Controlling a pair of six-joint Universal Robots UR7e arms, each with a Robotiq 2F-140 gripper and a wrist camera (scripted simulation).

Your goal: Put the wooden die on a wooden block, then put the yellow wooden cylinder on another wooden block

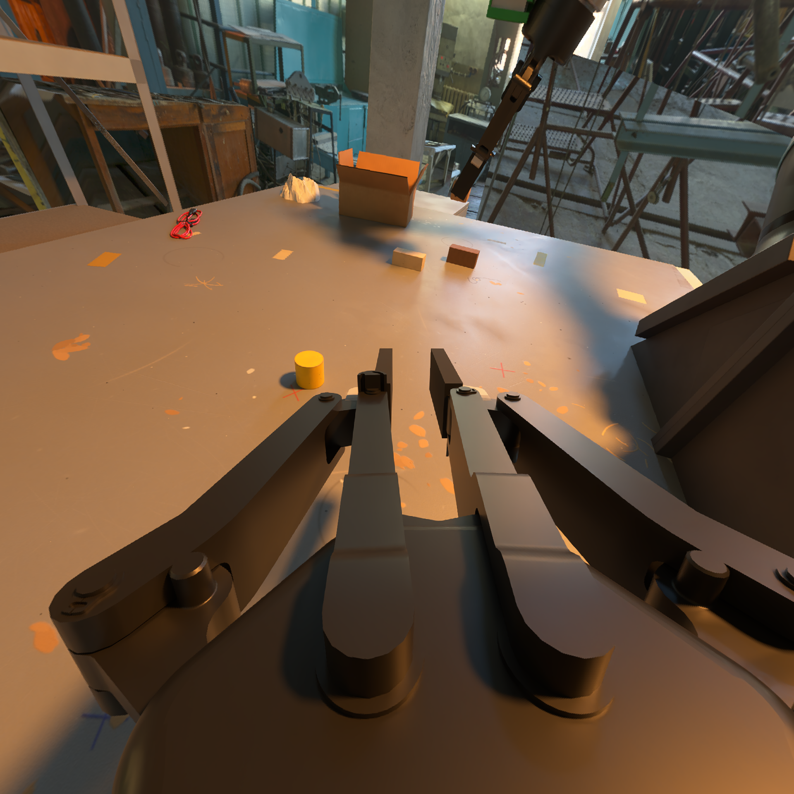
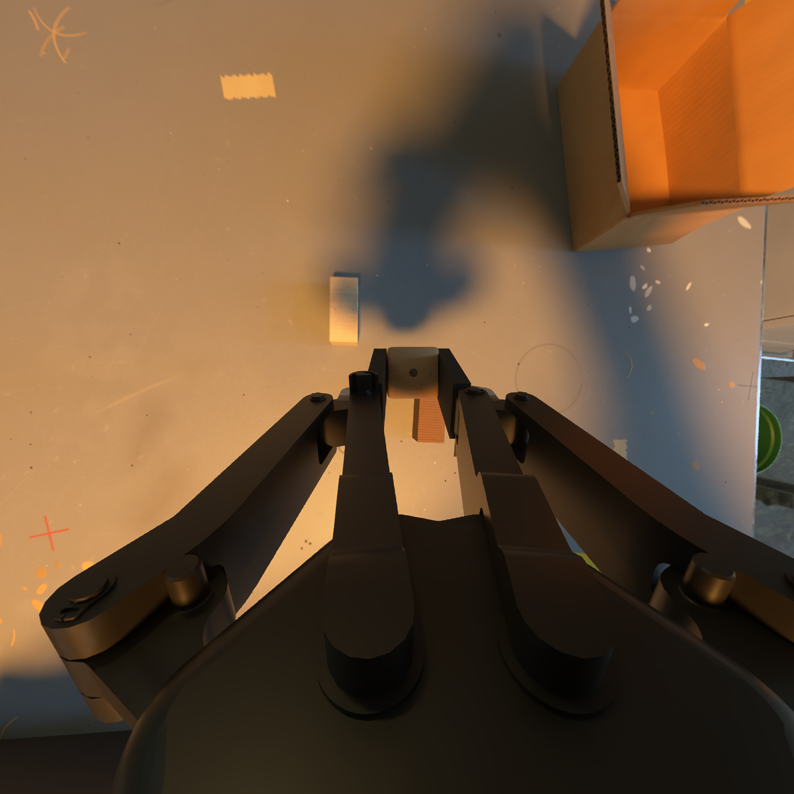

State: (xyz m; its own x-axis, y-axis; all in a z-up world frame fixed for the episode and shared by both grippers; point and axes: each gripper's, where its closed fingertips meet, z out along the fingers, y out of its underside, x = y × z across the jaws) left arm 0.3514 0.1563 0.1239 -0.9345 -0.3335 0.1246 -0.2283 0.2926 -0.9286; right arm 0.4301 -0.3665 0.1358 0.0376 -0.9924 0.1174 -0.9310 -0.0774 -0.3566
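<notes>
Between the two fingers of the right claw [image 2: 412, 373] sits the wooden die [image 2: 411, 372], pinched from both sides and lifted well above the bench [image 2: 172, 258]. Directly under it, partly hidden by the die and the fingers, lies the reddish-brown wooden block [image 2: 429, 421]. The pale wooden block [image 2: 343, 310] lies a little farther, to the left in this view, apart from the first.

The step in hand seems to be to set the die on the reddish-brown block. To do it well, I would first bring the die exactly above the middle of the block, then go down straight and slowly. The claw should release only when the die's bottom touches the top face, because a die dropped from height may bounce or roll off. The block's top looks narrow, so a small side error matters. After releasing, rise straight up.

The left claw [image 1: 411, 365] is a little open and holds nothing. The yellow wooden cylinder [image 1: 309, 369] stands upright on the bench just beside it, to its left. Far behind stands an open cardboard box [image 1: 376, 193].
</notes>
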